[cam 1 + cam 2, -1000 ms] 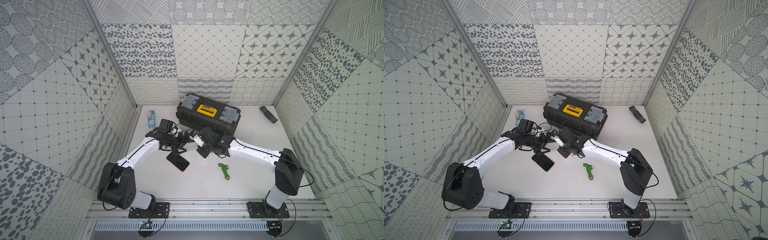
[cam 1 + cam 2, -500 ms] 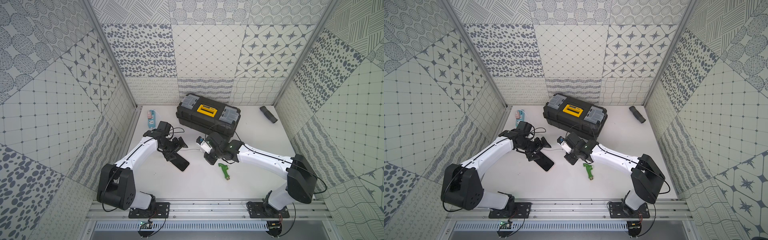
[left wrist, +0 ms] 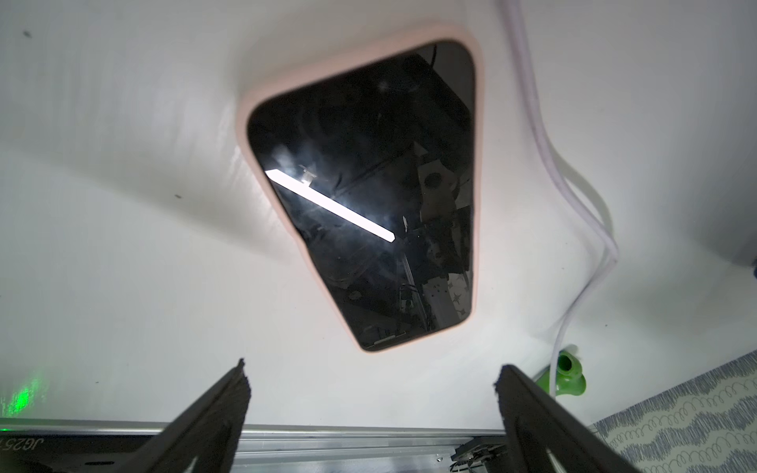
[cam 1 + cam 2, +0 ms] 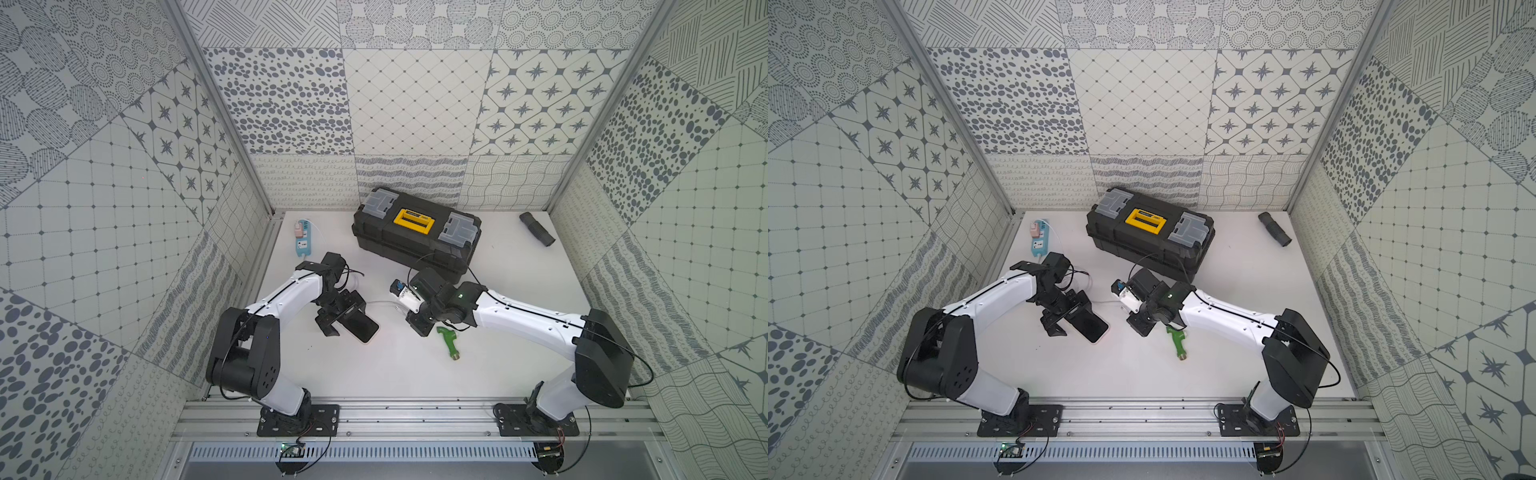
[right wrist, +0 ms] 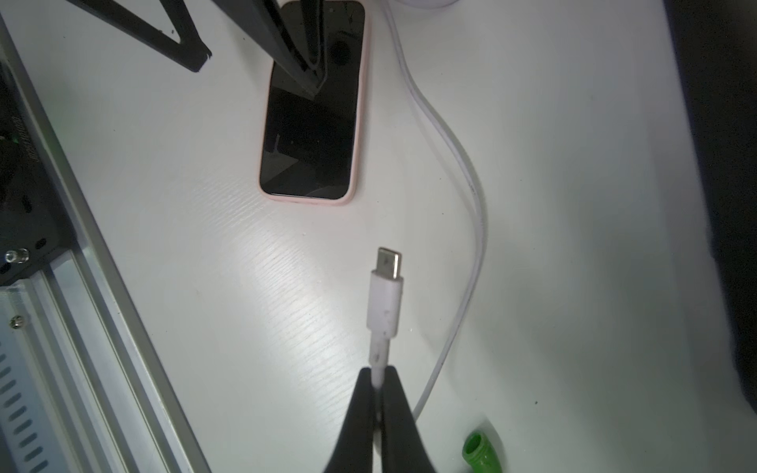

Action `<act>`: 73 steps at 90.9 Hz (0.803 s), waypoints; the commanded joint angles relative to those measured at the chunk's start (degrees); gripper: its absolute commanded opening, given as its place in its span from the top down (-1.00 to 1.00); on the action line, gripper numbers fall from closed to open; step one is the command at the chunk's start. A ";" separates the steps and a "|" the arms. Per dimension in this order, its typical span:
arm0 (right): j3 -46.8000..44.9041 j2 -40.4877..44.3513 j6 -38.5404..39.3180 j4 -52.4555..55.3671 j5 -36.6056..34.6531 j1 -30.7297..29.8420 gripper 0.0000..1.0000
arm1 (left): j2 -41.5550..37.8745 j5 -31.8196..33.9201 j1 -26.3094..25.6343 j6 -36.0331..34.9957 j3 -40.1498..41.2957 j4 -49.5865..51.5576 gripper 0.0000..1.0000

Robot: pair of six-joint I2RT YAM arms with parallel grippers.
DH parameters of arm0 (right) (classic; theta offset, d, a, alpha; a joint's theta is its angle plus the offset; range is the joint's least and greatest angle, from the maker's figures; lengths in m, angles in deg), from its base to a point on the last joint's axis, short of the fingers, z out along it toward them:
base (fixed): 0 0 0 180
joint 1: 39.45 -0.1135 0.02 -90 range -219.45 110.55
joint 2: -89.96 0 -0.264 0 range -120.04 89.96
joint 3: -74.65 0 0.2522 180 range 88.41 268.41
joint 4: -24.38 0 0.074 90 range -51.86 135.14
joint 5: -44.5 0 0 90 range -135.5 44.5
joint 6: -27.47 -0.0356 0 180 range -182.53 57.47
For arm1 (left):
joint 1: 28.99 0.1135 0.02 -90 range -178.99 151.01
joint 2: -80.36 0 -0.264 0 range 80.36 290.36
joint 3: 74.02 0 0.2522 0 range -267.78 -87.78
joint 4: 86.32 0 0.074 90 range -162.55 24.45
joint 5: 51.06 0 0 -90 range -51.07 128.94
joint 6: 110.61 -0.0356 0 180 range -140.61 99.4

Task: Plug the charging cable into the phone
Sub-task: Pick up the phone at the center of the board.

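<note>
Right wrist view shows the plug [image 5: 389, 262]: the right gripper [image 5: 379, 376] clenches the charging cable [image 5: 379, 348] behind it, tip pointing parallel to the phone's [image 5: 313, 143] long axis. Phone lies flat beneath the spread left gripper [image 3: 371, 365].

Top views: phone [image 4: 363, 329] part-hidden, seemingly under left pincer [image 4: 340, 316].

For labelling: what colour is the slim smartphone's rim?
Pale pink rim on the black-screened smartphone; clearest in right wrist view.

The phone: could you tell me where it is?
In both top views the phone lies flat on the table, beneath the open left gripper.
</note>
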 commanded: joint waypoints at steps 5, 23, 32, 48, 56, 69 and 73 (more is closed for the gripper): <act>1.20 -0.22 -0.81 -0.51 1.46 -0.41 1.00 | 3.97 2.90 1.00 2.81 -1.40 1.45 -0.95; 1.13 -0.41 -1.32 -0.45 1.93 -0.50 1.00 | 8.65 -0.86 1.05 5.04 -1.47 -3.25 -0.95; 1.21 -0.49 -1.62 -0.42 2.19 -0.49 1.00 | 9.87 -1.42 1.08 5.43 -1.79 -4.27 -0.95; 1.43 -0.78 -1.65 -0.23 2.57 -0.50 1.00 | 12.09 -2.92 0.97 5.12 -3.07 -5.64 -0.95; 1.67 -1.05 -1.55 -0.18 2.69 -0.55 1.00 | 12.30 -2.89 0.87 5.50 -3.32 -6.43 -0.95; 2.33 -1.80 -1.55 0.05 3.14 -0.56 1.00 | 13.36 -3.22 0.84 5.51 -3.82 -6.62 -0.95; 2.36 -1.93 -1.57 0.10 3.28 -0.49 1.00 | 13.50 -3.24 0.88 5.51 -3.83 -6.85 -0.95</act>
